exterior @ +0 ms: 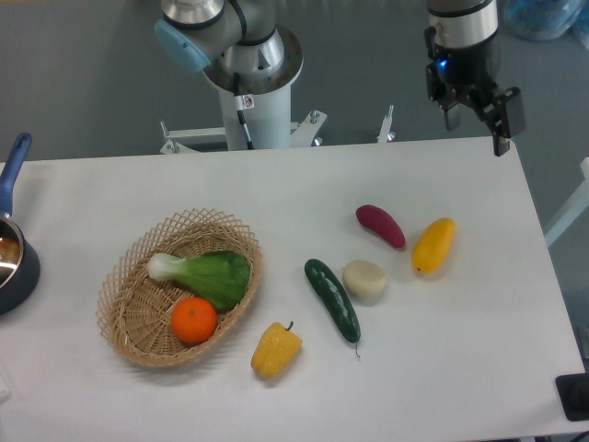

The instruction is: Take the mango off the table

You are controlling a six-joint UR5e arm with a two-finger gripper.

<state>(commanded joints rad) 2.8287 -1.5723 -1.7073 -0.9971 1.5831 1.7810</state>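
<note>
The mango (433, 246) is a smooth yellow-orange oval lying on the white table (386, 175) at the right, just right of a purple sweet potato (380, 226). My gripper (478, 121) hangs high above the table's back right edge, well behind the mango and apart from it. Its fingers (503, 118) stand apart and hold nothing.
A cream round piece (365, 281) and a dark green cucumber (332, 298) lie left of the mango. A yellow bell pepper (275, 350) lies at the front. A wicker basket (147, 267) holds bok choy (207, 274) and an orange (193, 319). A blue pan (13, 258) sits at the left edge.
</note>
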